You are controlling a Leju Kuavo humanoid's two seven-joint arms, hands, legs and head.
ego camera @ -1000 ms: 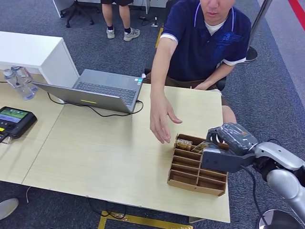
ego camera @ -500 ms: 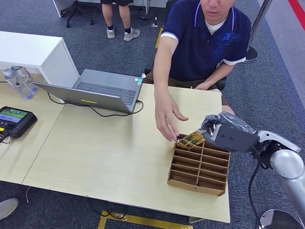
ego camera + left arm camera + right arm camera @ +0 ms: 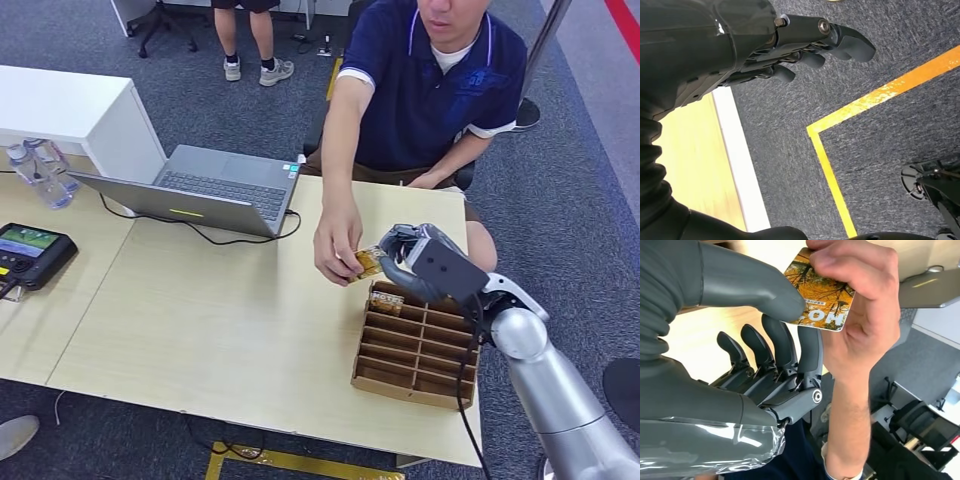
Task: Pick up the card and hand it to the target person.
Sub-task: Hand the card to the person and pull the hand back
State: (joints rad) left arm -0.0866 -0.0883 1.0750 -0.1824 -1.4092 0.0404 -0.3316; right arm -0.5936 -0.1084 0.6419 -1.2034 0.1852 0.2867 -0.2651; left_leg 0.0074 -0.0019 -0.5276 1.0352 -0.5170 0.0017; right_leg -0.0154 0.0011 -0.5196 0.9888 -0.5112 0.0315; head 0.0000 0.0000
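The right hand (image 3: pixel 764 365) pinches the thin, stiff, likely slippery card (image 3: pixel 821 300) by one edge; the person's hand (image 3: pixel 862 315) grips the opposite edge.

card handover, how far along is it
Done: the orange autumn-leaf printed card is out of the brown cardboard slotted organiser box and held up above the table. In hand: the right hand pinches one end between thumb and finger, while the person's hand grips the other end. Left: the right hand has to let go. The left hand hangs empty over the carpet.
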